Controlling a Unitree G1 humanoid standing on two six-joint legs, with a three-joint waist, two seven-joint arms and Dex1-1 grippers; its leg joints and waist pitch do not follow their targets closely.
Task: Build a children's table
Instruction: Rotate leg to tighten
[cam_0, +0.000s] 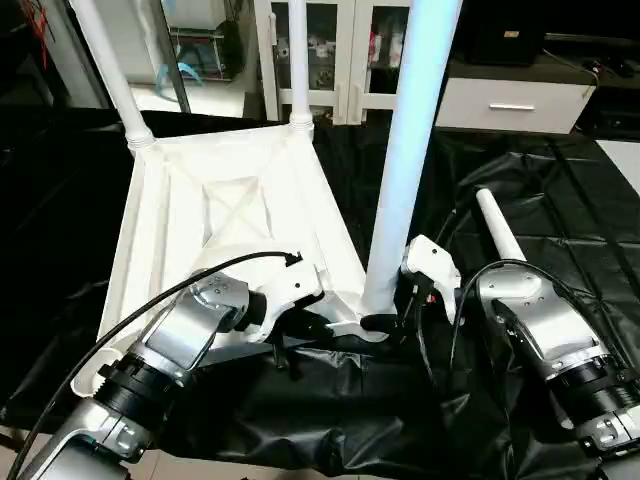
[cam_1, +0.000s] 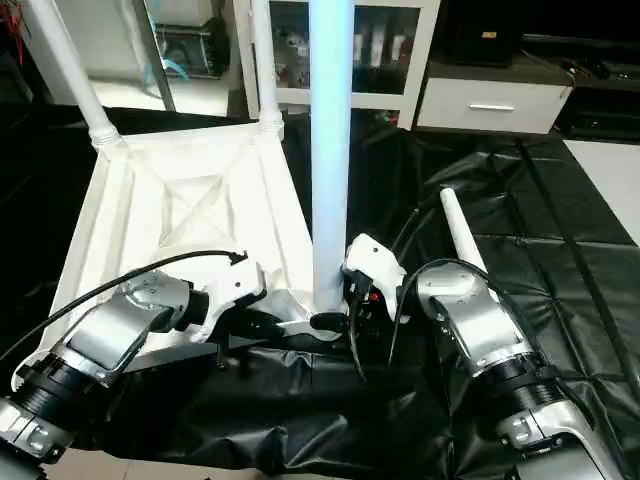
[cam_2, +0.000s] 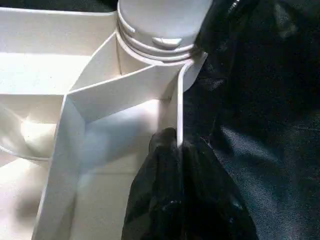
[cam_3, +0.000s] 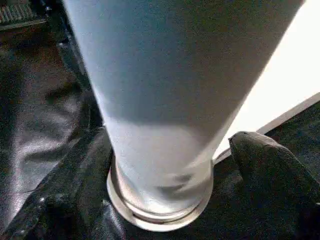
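Bench covered w/ a crinkled black sheet, which hangs over the near edge in folds. Lying directly on it: white square tabletop, upside down, X-ribbed underside up, on the robot's left half of the bench, near corner at approx. the bench's front edge. One loose white leg lies flat on the sheet to the right of the tabletop, apart from it, narrow end pointing away from the robot. Far right part of the sheet is bare, w/ creases.
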